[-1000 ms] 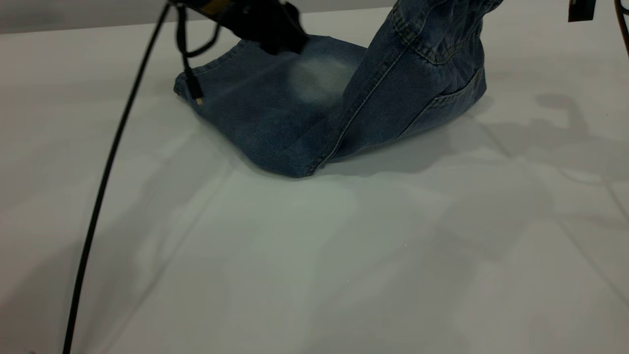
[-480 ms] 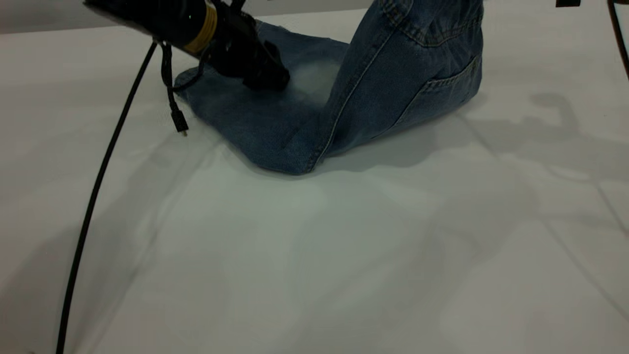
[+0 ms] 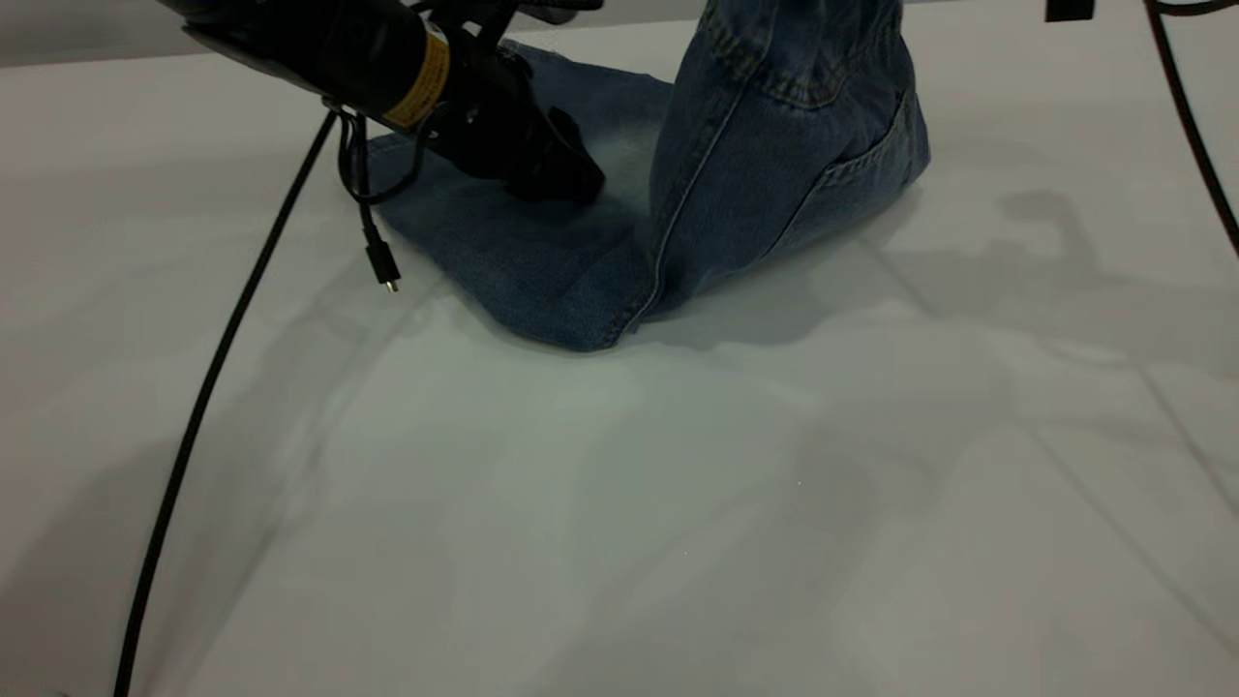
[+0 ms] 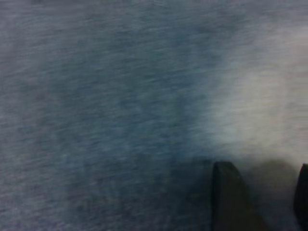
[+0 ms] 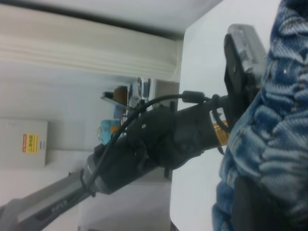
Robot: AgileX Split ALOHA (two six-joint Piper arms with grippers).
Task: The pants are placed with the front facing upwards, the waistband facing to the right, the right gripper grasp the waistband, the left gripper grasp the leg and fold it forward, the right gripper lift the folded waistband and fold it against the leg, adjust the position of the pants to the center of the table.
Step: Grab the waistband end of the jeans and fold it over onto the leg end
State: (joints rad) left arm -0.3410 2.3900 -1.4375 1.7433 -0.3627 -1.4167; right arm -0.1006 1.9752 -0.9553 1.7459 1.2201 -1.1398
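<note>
Dim, soft overhead light casts faint shadows across the table (image 3: 678, 503); both wrist views are blurred.

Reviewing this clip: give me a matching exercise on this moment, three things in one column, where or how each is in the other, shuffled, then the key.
Things:
1. left hand
2. waistband
3. cable plug

States:
A. raised above the table, at the top of the lifted denim
B. dangling just above the table, beside the pants
C. pressed down on the flat leg

Pairs: 1-C, 2-A, 3-B
</note>
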